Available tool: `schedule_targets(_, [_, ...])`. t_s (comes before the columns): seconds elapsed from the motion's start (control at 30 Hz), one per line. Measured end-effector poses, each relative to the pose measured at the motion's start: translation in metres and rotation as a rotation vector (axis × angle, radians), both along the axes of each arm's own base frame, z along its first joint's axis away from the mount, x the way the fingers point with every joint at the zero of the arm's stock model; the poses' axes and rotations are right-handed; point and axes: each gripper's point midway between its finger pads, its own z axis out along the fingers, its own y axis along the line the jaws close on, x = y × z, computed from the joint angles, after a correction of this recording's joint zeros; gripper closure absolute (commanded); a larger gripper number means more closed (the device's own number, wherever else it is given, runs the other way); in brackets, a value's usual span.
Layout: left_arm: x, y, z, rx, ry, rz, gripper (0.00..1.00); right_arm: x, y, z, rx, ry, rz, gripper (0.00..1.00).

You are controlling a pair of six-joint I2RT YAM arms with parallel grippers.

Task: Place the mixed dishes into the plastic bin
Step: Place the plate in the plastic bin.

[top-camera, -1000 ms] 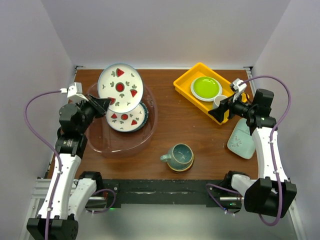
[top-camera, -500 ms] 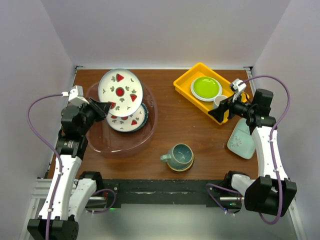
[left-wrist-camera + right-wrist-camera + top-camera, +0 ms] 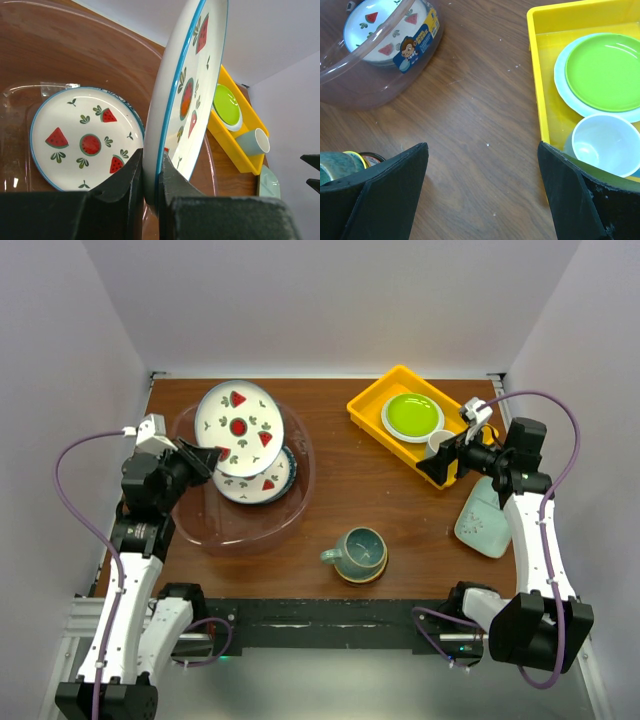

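Left gripper [image 3: 150, 167] clamped on the rim of a watermelon plate [image 3: 240, 428], which is tilted on edge over the clear plastic bin [image 3: 240, 530]. Second watermelon plate [image 3: 85, 137] lies flat inside the bin. Right gripper [image 3: 481, 190] spread wide, holding nothing, beside the yellow tray [image 3: 370, 392]. Teal mug [image 3: 360, 551] and mint dish [image 3: 484, 524] sit out on the table.

Two watermelon plates are counted: a tilted plate [image 3: 240, 426] and a flat plate [image 3: 258, 481]. Whether more are stacked under the flat one cannot be told. One bin [image 3: 212, 530] is seen. One mug [image 3: 358, 549] is counted, set on a saucer [image 3: 376, 572]; whether that is a single saucer cannot be told. One mint dish [image 3: 484, 521], one tray [image 3: 368, 405], one green plate [image 3: 412, 415], one white plate [image 3: 559, 67] and one cup [image 3: 441, 443] are counted.
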Motion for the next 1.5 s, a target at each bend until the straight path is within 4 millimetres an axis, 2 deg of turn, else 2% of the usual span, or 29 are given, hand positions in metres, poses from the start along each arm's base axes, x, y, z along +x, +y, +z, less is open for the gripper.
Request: schedule_targets(1.5, [-0.012,-0.004,-0.056,-0.067,0.14,0.005,1.0,0.002,-0.001,-0.004,-0.006,0.005,0.005,0.05])
